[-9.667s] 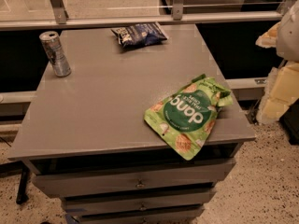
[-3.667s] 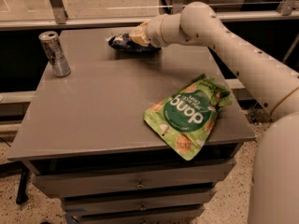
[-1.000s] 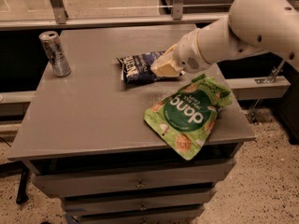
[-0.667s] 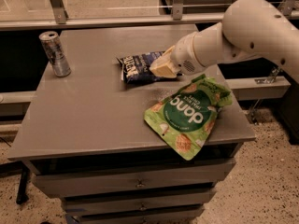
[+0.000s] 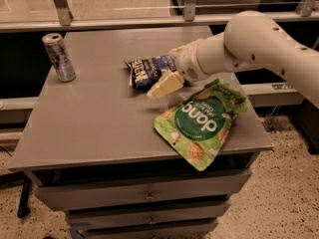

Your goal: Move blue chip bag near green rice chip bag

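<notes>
The blue chip bag lies crinkled on the grey table, just up and to the left of the green rice chip bag. The green bag lies flat at the table's right front, its corner over the edge. My gripper comes in from the right at the blue bag's right end. It is open, with one pale finger in front of the bag and the other behind it. The bag rests on the table between them.
A silver can stands upright at the table's back left corner. A rail and glass panel run behind the table. Drawers sit under the tabletop. My white arm spans the right side above the green bag.
The gripper has brought the blue bag from the back of the table to beside the green bag. Its fingers are open and the bag lies on the table.
</notes>
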`<action>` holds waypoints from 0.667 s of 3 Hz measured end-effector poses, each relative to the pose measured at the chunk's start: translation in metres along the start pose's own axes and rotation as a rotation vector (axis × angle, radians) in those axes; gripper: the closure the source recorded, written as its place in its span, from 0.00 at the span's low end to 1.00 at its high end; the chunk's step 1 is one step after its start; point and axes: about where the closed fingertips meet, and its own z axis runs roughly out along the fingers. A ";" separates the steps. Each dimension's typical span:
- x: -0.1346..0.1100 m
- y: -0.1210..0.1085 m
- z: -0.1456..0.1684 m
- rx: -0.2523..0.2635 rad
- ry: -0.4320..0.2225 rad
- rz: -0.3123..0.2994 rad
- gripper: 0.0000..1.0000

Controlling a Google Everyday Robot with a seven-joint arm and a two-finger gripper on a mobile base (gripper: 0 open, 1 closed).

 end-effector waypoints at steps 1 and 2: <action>-0.001 -0.008 0.011 0.018 -0.012 -0.006 0.00; 0.000 -0.015 0.021 0.035 -0.010 -0.009 0.00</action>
